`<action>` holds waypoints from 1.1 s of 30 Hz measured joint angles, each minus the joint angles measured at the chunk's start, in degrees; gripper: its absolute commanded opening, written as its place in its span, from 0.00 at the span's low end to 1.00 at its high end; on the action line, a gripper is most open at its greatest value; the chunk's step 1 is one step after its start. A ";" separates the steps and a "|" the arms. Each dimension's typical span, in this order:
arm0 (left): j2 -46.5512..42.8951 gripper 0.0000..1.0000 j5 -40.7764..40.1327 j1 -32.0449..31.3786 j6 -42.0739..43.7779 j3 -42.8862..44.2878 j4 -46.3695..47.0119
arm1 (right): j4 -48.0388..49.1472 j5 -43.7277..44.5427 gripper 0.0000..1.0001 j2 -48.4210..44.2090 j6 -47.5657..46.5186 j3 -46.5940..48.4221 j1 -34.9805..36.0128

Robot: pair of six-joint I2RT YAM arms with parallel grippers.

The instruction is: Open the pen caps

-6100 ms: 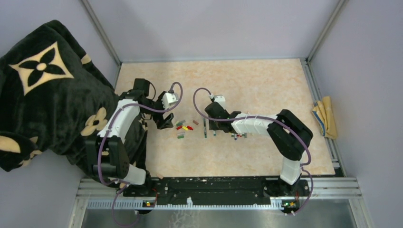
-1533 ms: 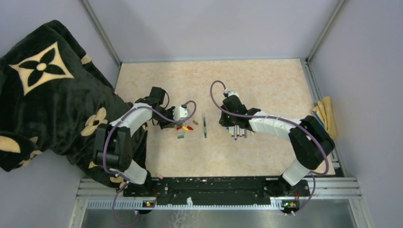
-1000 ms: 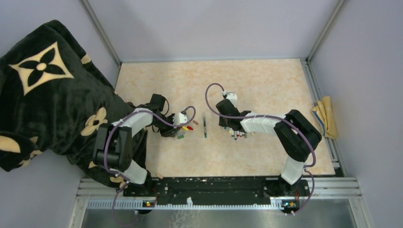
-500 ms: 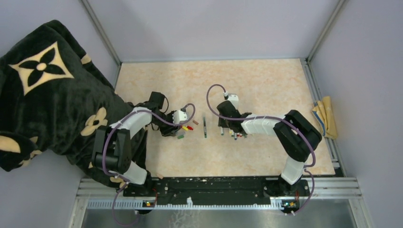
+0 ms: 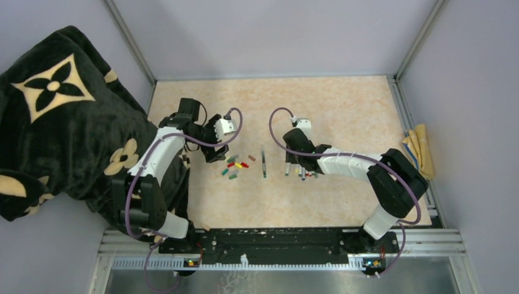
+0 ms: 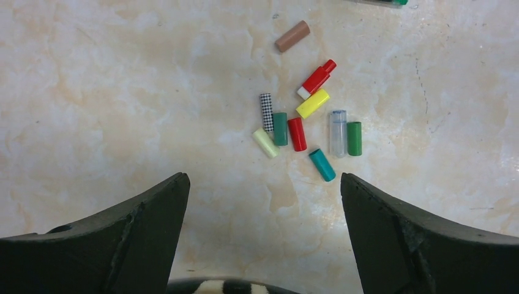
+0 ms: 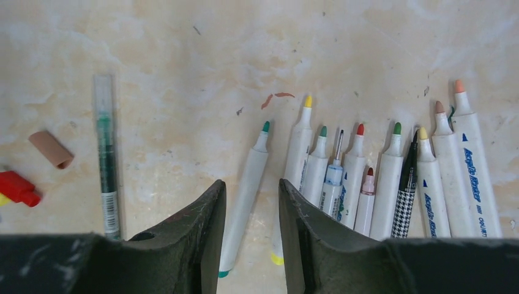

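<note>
short plastic pen caps point(image 6: 306, 131) in red, yellow, green, brown and clear lie clustered on the marbled tabletop point(image 6: 122, 92) below the left tool point(image 6: 263, 184), whose jaws are wide and empty. apart to the right, uncapped white marker pens point(image 7: 367, 177) lie in a row. the right tool point(image 7: 251, 184) stands narrow around a green-tipped pen point(image 7: 246, 184), not gripping it.

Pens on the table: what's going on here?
Pen uncapping, mid-run. The left gripper hangs wide open above a loose pile of small coloured plastic caps, holding nothing. The right gripper sits low, slightly open astride a white green-tipped pen lying on the table beside a row of mostly white pens, all with tips bare.
</note>
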 measured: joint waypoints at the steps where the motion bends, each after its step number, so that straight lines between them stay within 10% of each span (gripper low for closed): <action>1: -0.02 0.99 0.35 0.39 -0.44 0.59 -0.33 | -0.33 0.11 0.37 -0.63 -0.20 0.20 0.20; 24: -0.57 0.99 9.44 17.09 -8.37 6.73 -3.96 | -1.55 -3.17 0.35 14.58 -2.03 14.71 11.28; 33: 0.13 0.99 11.34 17.29 -7.48 6.73 -5.46 | -0.70 -1.31 0.16 15.19 -2.84 14.56 11.28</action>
